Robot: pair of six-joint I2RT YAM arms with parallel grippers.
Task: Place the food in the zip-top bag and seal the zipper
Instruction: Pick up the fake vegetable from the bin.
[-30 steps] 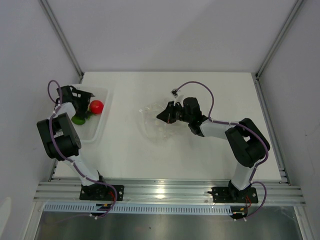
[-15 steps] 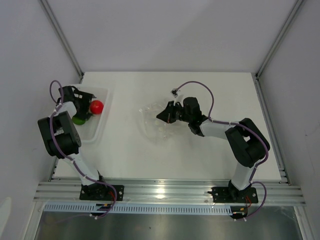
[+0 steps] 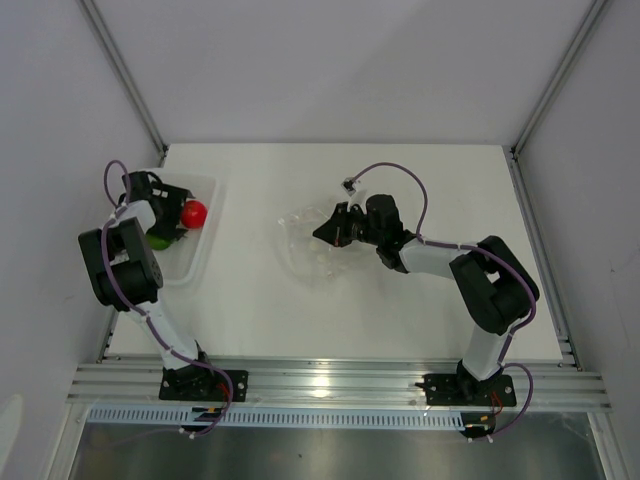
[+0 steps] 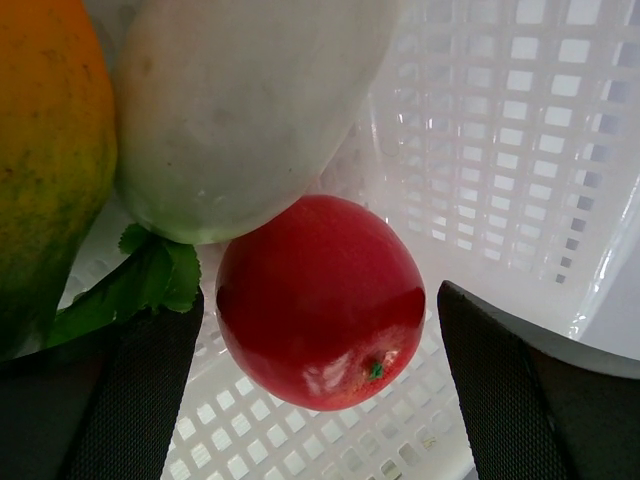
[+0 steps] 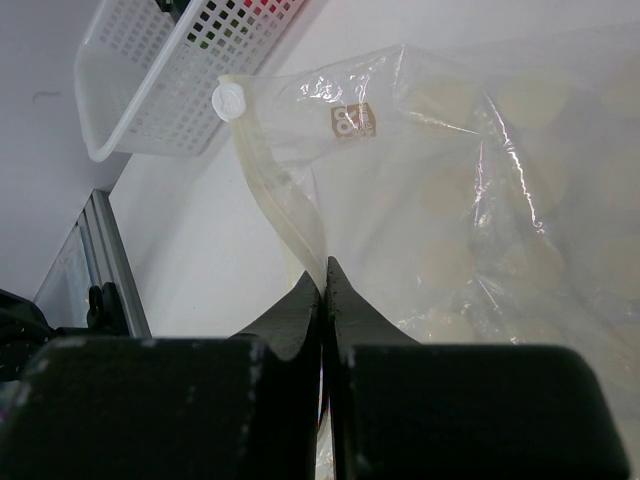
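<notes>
**Surroundings.** A white perforated basket (image 3: 200,262) sits at the left edge of the table (image 3: 400,320), at 9 o'clock from the bag (image 3: 303,250) and well apart from it. Grey enclosure walls (image 3: 330,70) bound the table on three sides. The table between basket and bag is bare.

**Left gripper** (image 4: 318,330). The jaws stand wide apart inside the basket, holding nothing. The tomato (image 3: 193,212) lies between the two fingers (image 4: 140,400) with a gap on each side, resting on the basket floor. The white piece (image 4: 240,110) touches the tomato at 12 o'clock. The orange-and-green piece (image 4: 50,150) lies at 10 o'clock, with its leaves (image 4: 150,280) just beside the left finger. The basket wall (image 4: 500,120) rises at 2 o'clock.

**Right gripper** (image 5: 322,275). The jaws are pressed together on the zipper (image 5: 275,200), a cream strip along the bag's edge. The strip runs from the fingertips toward 11 o'clock and ends in a white round tab (image 5: 230,100). The bag body spreads toward 2 o'clock, crinkled and held up off the table by its zipper edge.

**Markings.** A small tan square print (image 5: 355,120) sits near the zipper. Its characters are too blurred to read.
</notes>
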